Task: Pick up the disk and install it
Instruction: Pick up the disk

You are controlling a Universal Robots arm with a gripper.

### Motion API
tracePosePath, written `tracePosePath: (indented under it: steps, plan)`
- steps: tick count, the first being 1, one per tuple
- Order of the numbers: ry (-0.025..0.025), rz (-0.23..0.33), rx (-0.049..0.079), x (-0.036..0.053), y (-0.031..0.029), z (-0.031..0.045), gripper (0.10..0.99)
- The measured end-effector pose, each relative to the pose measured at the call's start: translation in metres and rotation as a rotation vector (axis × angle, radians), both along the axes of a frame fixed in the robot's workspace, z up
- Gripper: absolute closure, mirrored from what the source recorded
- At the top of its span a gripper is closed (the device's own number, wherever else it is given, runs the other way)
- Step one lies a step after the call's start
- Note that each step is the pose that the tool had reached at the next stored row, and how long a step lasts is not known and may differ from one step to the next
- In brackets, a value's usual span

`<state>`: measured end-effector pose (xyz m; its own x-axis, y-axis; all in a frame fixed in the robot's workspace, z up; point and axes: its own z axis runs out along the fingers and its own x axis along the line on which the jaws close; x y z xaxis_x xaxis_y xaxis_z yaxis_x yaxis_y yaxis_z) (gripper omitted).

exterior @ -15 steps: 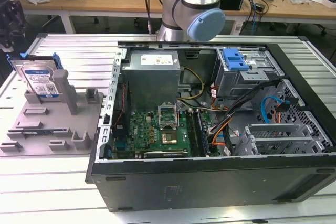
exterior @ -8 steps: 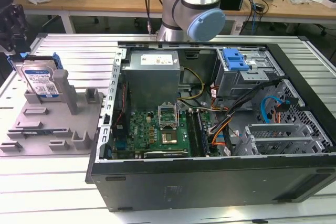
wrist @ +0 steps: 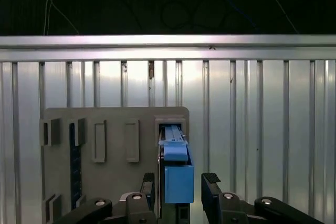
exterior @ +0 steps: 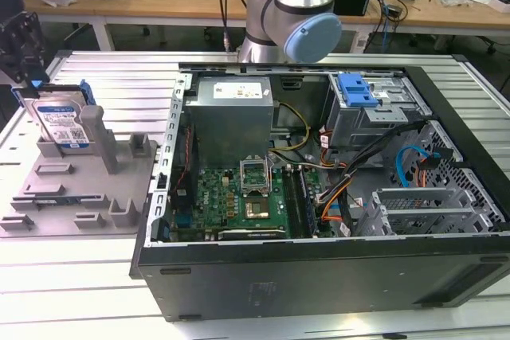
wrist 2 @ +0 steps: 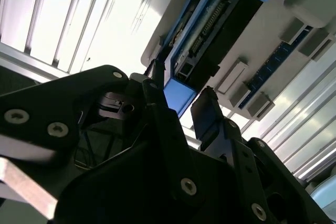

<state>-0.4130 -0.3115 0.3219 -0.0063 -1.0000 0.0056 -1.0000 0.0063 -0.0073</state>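
**Item: the disk** (exterior: 60, 121). Silver hard drive in a bright blue rail frame, with a white-and-blue label on its broad face.
- Location: it stands on edge in a slot at the far corner of the grey fixture plate (exterior: 76, 197).
- The plate lies on the slatted aluminium bench (exterior: 111, 77), at the exterior view's left of the open computer case (exterior: 319, 276).
- Condition: seated in the slot, not lifted. A grey upright post (exterior: 107, 145) stands just beside it.

**Item: gripper** (wrist: 179, 182). Black and two-fingered, poised directly above the disk.
- The jaws are spread and holding nothing.

**Relation of disk to jaws.**
- In both wrist views the blue upper end of the frame sits between the two fingers (wrist: 211, 182), roughly centred.
- The first wrist view shows a sliver of daylight on one side. The other side is too close to tell whether it touches.
- The fingers appear to overlap only the topmost part of the frame.

**Step in hand, as I judge it:** taking hold of the disk in its slot.

**Handling notes (opinion).**
- The jaws want to be square to the drive's flat faces, with an even gap on both sides. One pad landing first would tip the drive against the slot wall.
- A deeper bite on the metal body looks safer than a pinch on the plastic rail alone, which may flex or slip.
- Closure should be gentle and straight.
- The nearby post leaves little room for a finger that drifts sideways.
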Motion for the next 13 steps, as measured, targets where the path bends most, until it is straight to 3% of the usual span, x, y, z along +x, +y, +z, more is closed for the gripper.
tracePosePath:
  steps: [13]
  plan:
    - [0.0002, 0.002, 0.000, -0.0004, -0.0016, -0.0134, 0.604]
